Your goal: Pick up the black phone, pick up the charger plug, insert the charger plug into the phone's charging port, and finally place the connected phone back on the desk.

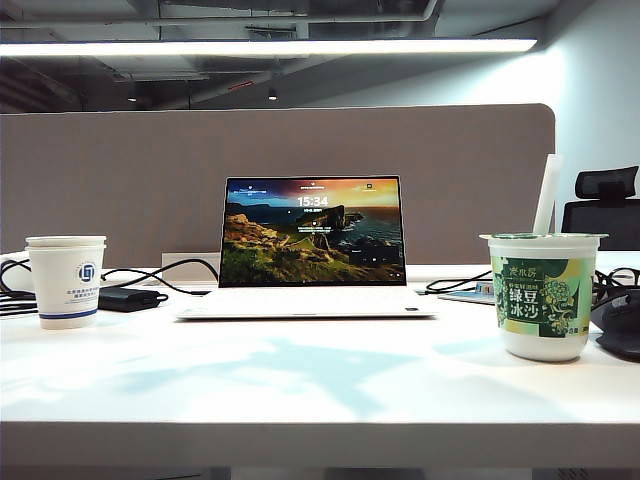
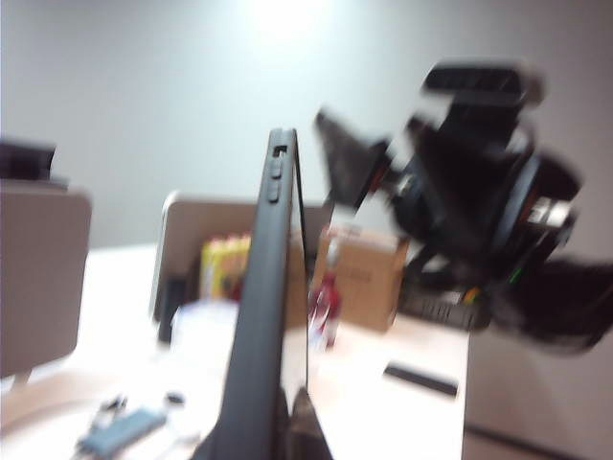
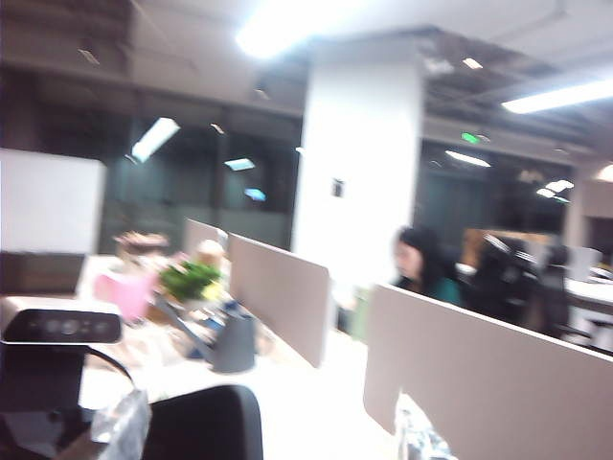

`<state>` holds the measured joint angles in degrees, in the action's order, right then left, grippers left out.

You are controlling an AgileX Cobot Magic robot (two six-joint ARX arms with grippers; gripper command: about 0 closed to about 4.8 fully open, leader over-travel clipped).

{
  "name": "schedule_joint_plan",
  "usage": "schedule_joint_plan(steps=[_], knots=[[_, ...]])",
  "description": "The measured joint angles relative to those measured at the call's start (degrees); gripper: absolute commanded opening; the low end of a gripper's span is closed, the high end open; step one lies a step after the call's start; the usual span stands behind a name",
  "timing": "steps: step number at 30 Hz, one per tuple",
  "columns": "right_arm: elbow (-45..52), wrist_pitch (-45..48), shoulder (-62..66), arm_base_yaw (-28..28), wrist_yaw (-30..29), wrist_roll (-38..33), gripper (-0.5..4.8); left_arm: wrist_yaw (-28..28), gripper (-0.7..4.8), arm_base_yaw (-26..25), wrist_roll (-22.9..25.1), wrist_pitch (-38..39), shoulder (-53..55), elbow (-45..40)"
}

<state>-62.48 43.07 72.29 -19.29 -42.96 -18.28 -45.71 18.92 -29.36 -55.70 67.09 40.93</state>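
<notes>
Exterior camera at desk (image 1: 320, 390) height; wrist cameras aloft (blurred).

The black phone (image 2: 271, 316) stood upright and edge-on, clamped at its lower end in the closed left gripper (image 2: 292, 426), side buttons near its top. The open right gripper was partly in view. The white desk (image 1: 320, 385) lay wide below, well apart from it.

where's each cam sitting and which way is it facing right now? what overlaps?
Exterior: low at the desk front edge, facing the laptop and partition; no arm visible.
Left wrist: on the left arm, looking out level across the office; left gripper shut on the black phone, held edge-on, with the other arm blurred beyond.
Right wrist: raised, facing the office over partitions; right gripper's open fingertips at the bottom of the frame.
Shared: no object clearly appears in two views.
</notes>
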Motion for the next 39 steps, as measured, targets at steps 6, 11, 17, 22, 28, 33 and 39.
schedule_joint_plan(steps=[6,11,17,22,28,33,39], knots=[[0.0,-16.4,-4.2,0.5,-1.1,12.7,3.28,-0.7,-0.07,-0.1,8.7,11.1,0.2,0.0],[0.0,-28.4,-4.4,-1.2,-1.7,21.2,3.28,-0.7,-0.06,0.0,20.1,28.2,0.2,5.0],[0.0,-37.2,-4.4,-2.8,-1.6,28.7,3.28,0.2,-0.06,0.2,36.7,49.9,0.1,12.3],[0.0,-40.7,-4.3,-4.2,-0.7,33.1,3.28,1.1,-0.07,0.2,42.1,56.4,0.1,12.8],[0.1,-45.4,-3.3,-6.0,1.1,37.6,3.29,2.3,-0.07,5.4,52.1,65.1,0.1,12.8],[0.0,-50.1,-3.0,-7.1,1.2,41.9,3.28,10.1,-0.06,10.3,60.7,72.8,0.2,12.8],[0.0,-60.2,-2.6,-8.2,1.8,48.4,3.28,12.0,-0.07,10.5,63.0,74.6,0.2,12.7]])
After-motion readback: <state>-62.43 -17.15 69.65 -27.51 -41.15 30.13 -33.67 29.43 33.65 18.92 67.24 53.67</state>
